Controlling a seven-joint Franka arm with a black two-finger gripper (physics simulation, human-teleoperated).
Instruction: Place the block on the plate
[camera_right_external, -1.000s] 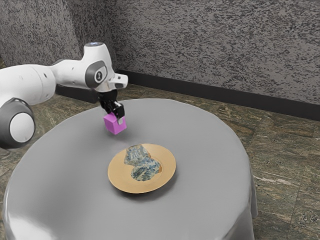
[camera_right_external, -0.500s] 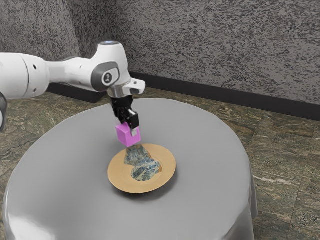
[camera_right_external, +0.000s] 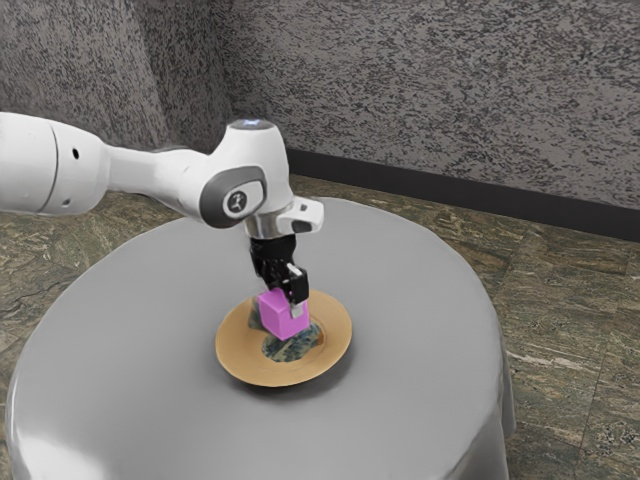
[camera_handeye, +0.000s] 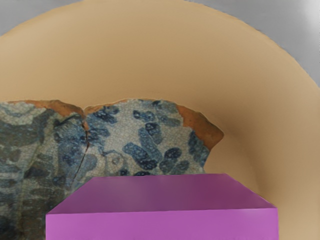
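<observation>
Item: one pink-purple block (camera_right_external: 281, 322), clasped in my gripper (camera_right_external: 284, 303) over the plate (camera_right_external: 238, 352), contact unclear; probably light, stiff, unlikely to chip, perhaps smooth enough to slip; best held by opposite flat sides, with an even pinch.

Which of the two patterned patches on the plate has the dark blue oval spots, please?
The patch with the wide orange-brown corner, just below the block in the exterior view. The other patch is greyer, with broad dark bands.
</observation>
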